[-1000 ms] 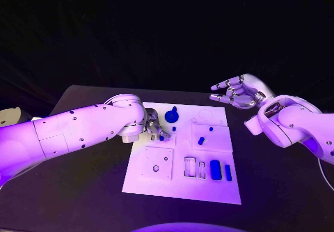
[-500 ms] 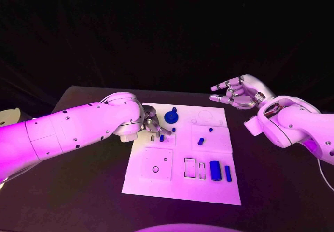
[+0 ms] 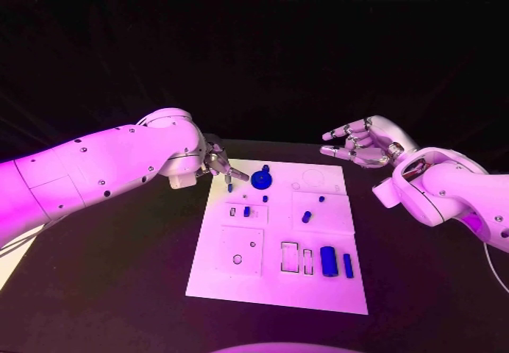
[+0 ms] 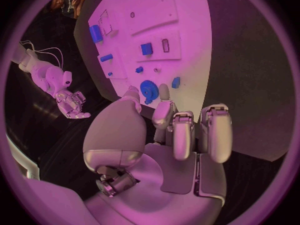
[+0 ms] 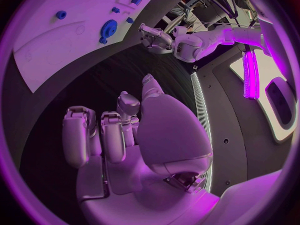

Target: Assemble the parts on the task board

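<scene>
Both robot hands hover: left (image 3: 218, 166) over task board (image 3: 278, 287), right (image 3: 360, 143) beyond.

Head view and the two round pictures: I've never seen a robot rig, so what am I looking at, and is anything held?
This is a robot with two white arms, each ending in a silver hand with fingers. The square picture comes from a camera on its head and looks down at a black table. The round pictures come from a fisheye camera at each wrist, behind that hand.

On the table lies a white task board with small blue parts on it, among them a blue gear and two blue bars.

The right hand holds nothing, fingers apart. The left hand has a small blue piece by its fingertips. It does not hold that piece.
</scene>
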Controlling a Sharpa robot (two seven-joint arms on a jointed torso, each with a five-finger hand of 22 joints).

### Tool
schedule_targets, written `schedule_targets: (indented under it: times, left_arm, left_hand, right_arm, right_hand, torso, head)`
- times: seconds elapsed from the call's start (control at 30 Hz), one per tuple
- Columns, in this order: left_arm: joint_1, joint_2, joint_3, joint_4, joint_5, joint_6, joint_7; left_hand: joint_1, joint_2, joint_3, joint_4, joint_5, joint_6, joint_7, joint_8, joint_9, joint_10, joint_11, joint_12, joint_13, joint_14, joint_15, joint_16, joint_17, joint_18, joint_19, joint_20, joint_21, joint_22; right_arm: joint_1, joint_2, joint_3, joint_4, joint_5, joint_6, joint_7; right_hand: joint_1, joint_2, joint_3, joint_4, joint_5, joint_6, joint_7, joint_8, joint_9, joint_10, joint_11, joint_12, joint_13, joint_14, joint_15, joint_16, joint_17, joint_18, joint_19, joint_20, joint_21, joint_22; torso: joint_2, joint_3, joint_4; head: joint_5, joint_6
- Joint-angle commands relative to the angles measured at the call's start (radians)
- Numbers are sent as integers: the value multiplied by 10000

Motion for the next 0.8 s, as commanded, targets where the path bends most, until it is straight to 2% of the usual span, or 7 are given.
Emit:
schedule_targets:
  times: [0.03, 0.1, 0.23, 0.43, 0.57, 0.8]
  left_arm:
    - [58, 221, 3, -396, 59, 524, -236]
    - [76, 369, 0, -654, -286, 579, -166]
    - [92, 645, -37, -1154, -992, 707, -76]
    - [92, 1005, -184, -1843, -1511, 954, 46]
    - [80, 1184, -258, -2094, -1558, 1080, 154]
    - [59, 1343, -306, -2288, -1382, 1192, 264]
  left_hand:
    - [104, 167, -72, -2, -14, -83, 8, -84, -73, -49, 26, -22, -2, 1051, 78, 31, 2628, -15, 641, 82, -27, 1853]
    - [149, 214, -83, -4, -7, -80, 14, -101, -101, -58, 30, -31, -15, 1051, 83, 31, 2628, -15, 641, 89, -28, 1853]
    - [183, 237, -93, -5, -3, -71, 15, -110, -120, -63, 33, -37, -25, 1051, 87, 31, 2628, -21, 652, 94, -13, 1873]
    - [315, 365, -111, -3, 14, 14, 4, -125, -191, -26, 28, 34, 25, 1051, 90, 31, 2628, -39, 689, 104, 37, 1941]
    - [366, 440, -120, -3, 23, 76, -9, -120, -221, -1, 18, 75, 53, 1051, 86, 31, 2628, -51, 712, 105, 69, 1985]
    - [504, 543, -133, -24, 58, 175, -36, -109, -271, 33, -3, 126, 85, 1051, 72, 31, 2628, -61, 733, 97, 98, 2024]
  right_arm:
    - [-6, 36, -2, -16, -11, 135, 72]
    - [-7, 47, -3, -20, -12, 136, 72]
    - [-7, 65, -4, -30, -12, 137, 71]
    - [-7, 95, -6, -39, -13, 148, 77]
    - [-9, 118, -6, -50, -13, 156, 82]
    - [-15, 142, -6, -62, -13, 164, 89]
  right_hand:
    - [-70, 43, -72, -8, -35, 42, 15, -44, 10, -23, -24, -37, 2, 904, -49, -27, 2010, -41, 16, -63, -35, -9]
    - [-69, 47, -73, -8, -35, 42, 15, -44, 10, -23, -24, -38, 1, 904, -49, -27, 2010, -40, 14, -63, -37, -13]
    - [-69, 47, -73, -8, -35, 42, 15, -44, 10, -23, -24, -38, 1, 904, -49, -27, 2010, -40, 14, -63, -37, -13]
    - [-64, 58, -72, -10, -27, 43, 14, -45, 10, -19, -24, -31, 4, 905, -50, -25, 2013, -41, 17, -63, -34, -8]
    - [-64, 58, -72, -10, -27, 43, 14, -45, 10, -19, -24, -31, 4, 905, -50, -25, 2013, -41, 17, -63, -34, -8]
    - [-57, 68, -70, -13, -20, 44, 14, -45, 10, -20, -25, -33, 0, 904, -50, -28, 2009, -41, 17, -63, -34, -7]
  torso:
    - [17, -17, -13]
    - [7, -8, 1]
    - [8, -15, 6]
    - [9, -17, -5]
    - [13, -14, -12]
    - [2, -2, -12]
  head:
    - [34, 13]
    - [28, 12]
    - [76, 7]
    - [115, 6]
    - [145, -13]
    - [140, -26]
